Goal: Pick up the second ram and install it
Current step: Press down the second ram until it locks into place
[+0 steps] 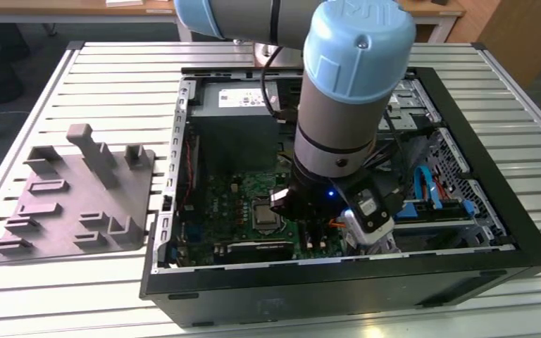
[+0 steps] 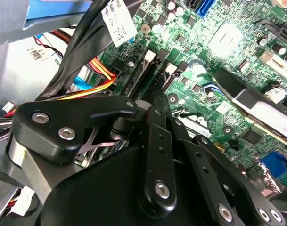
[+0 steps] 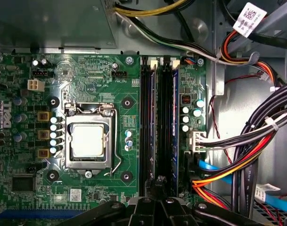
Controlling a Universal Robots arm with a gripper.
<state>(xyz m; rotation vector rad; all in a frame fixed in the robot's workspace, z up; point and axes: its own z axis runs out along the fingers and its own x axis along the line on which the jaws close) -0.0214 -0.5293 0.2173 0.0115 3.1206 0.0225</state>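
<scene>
Second ram point(image 3: 175, 127): seated in the slot nearest the cables, judging by the first wrist view; another stick point(image 3: 147, 127) stands beside it.
Gripper point(image 3: 158, 186): down over the slots' end; shut, but whether it grips anything cannot be told.
Progress: apparently near finished.
Tray point(image 1: 78, 201): on the bench point(image 1: 82, 282), no stick visible.
</scene>
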